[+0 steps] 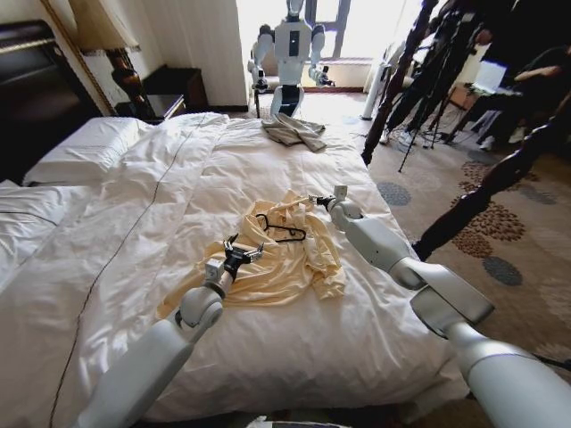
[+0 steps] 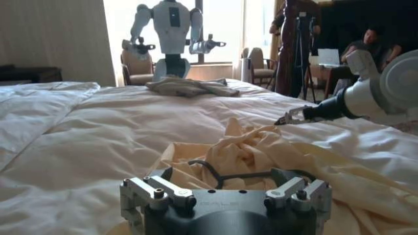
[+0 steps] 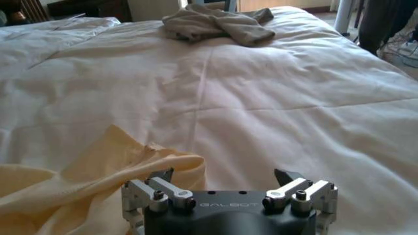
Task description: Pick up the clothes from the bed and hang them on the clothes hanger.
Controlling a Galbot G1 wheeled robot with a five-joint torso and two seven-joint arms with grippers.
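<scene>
"GALBOT" embossed on dark body of right gripper, legible in right wrist view; same embossed wording on left gripper body, too faint to read; no other text.

Bright window, patterned carpet, dark nightstand.

Right hand open, low over the bed; one fingertip at the edge of the cream top. Grey-beige garment crumpled at far end of duvet.
</scene>
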